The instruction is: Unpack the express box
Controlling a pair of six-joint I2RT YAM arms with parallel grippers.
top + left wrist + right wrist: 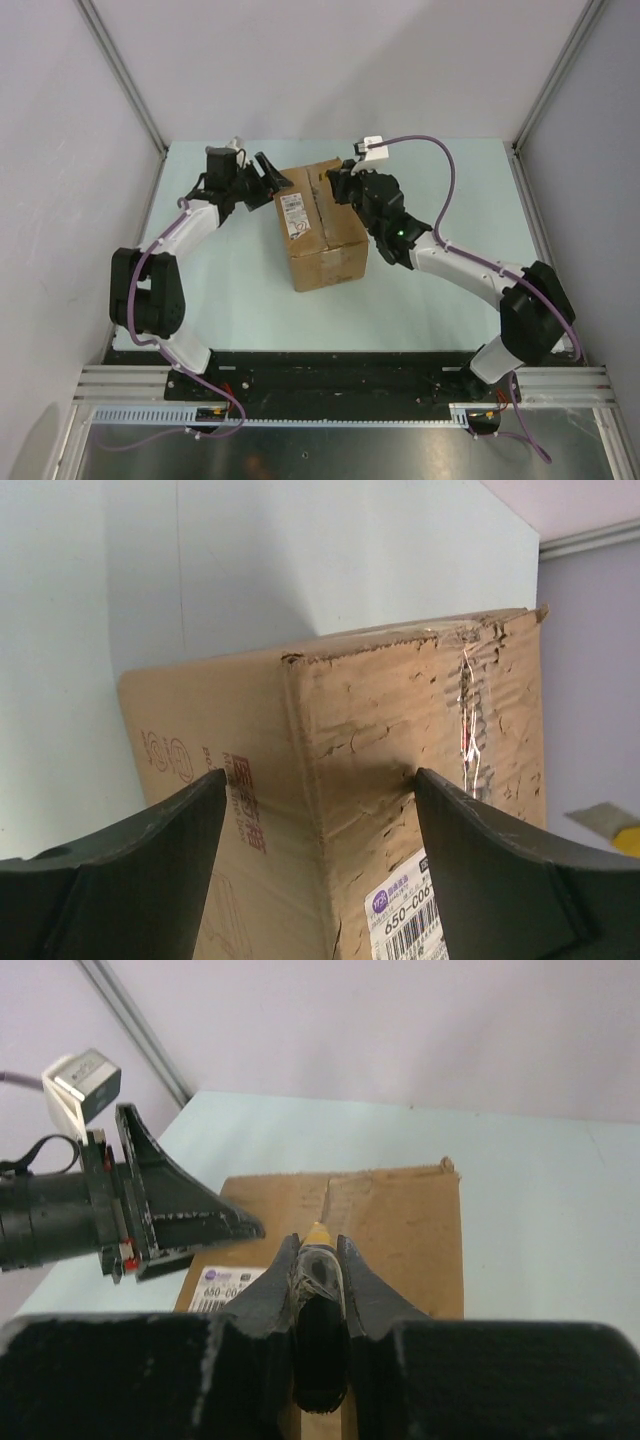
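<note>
Roughly mid-table, the express box (320,225) sat on its base, turned a little askew to the edges of the table (230,290). You had not got it open: in the right wrist view the top flaps lay flat and closed, and nothing had been taken out. Whether the centre seam was already slit could not be told. By my judgement the flaps had yet to be folded back and the contents lifted out, so the task was at an early stage. The top board was scuffed and wrinkled near one corner.

The white label (410,920) on the top face carried a barcode, a round purple logo and characters beginning "650-C06"; the rest was cut off. The red print (243,805) on the side face was not legible.

Your right gripper (318,1243), over the top, was clamped on a dark tool (319,1330) with a yellow tip pointing along the seam. Your left gripper (320,780) had its fingers spread apart, straddling an upper edge of the box and holding nothing.
</note>
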